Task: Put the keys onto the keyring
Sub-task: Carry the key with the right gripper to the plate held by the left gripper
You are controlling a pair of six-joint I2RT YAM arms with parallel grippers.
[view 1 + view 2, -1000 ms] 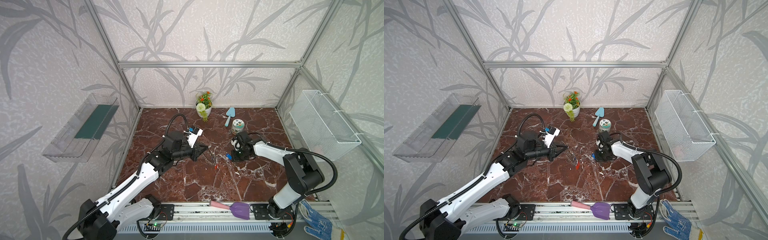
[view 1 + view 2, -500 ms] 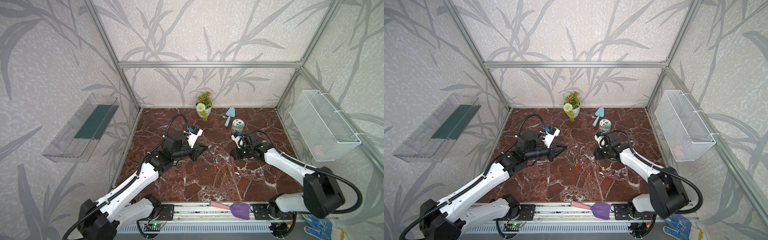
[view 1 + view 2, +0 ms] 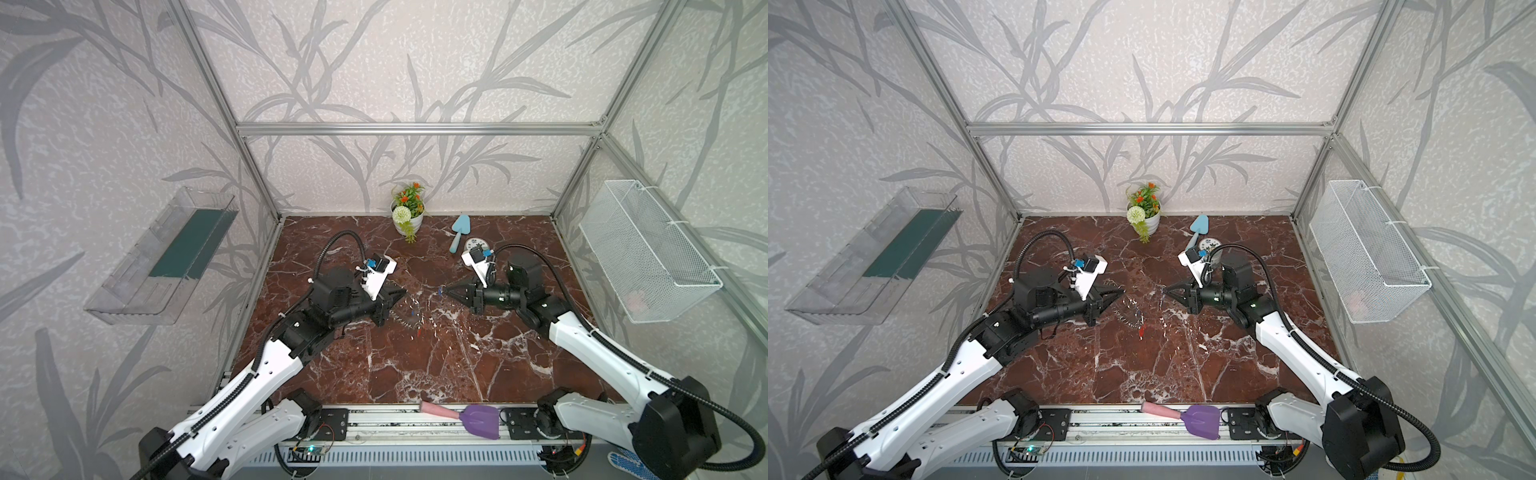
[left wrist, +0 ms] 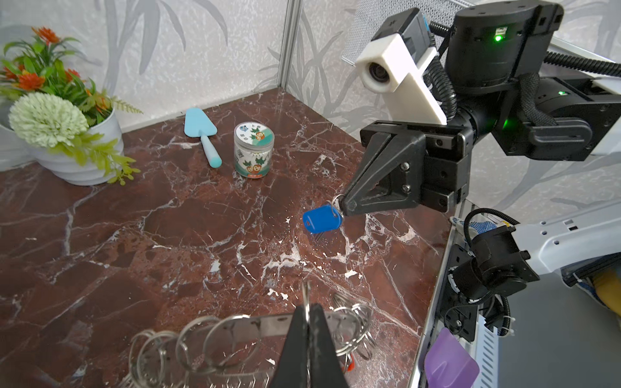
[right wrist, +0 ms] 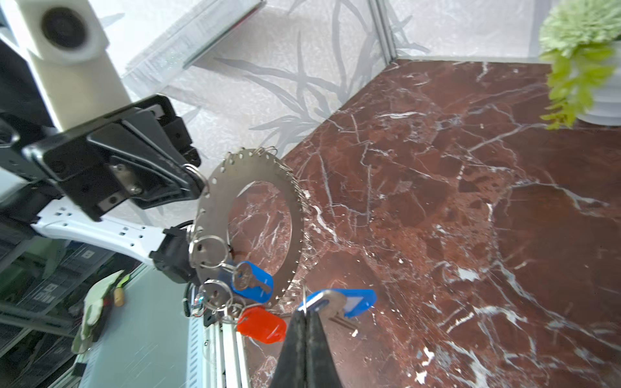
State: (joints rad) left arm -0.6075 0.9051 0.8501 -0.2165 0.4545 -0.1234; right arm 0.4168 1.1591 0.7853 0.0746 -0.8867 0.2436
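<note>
Nearest you, well in front of the keyring (image 5: 215,198), a purple scoop (image 3: 478,420) with a pink handle lay on the front rail (image 3: 395,419). Farther in, your left gripper (image 5: 197,183) had its jaws pressed together on one of the split rings (image 4: 228,339) at the keyring's rim. The flat grey plate hung from that pinch over the marble floor (image 3: 415,365) — whether its low edge touched the floor, you could not have told.

Two keys already dangled from rings at the keyring's lower edge: a blue-headed key (image 5: 252,280) and, just beneath it, an orange-red key (image 5: 262,324). Just right of the keyring, your right gripper (image 4: 342,205) pointed its tips toward it. Its jaws were closed on the small wire ring of the third key (image 4: 322,219) — blue-headed too — which hung near the keyring but apart from it.

Behind the keyring and to its right stood a lidded jar (image 4: 253,149), with a light blue trowel (image 4: 201,129) just beside it. Farthest back behind the keyring sat a potted plant (image 4: 67,134) with orange and white blooms.
</note>
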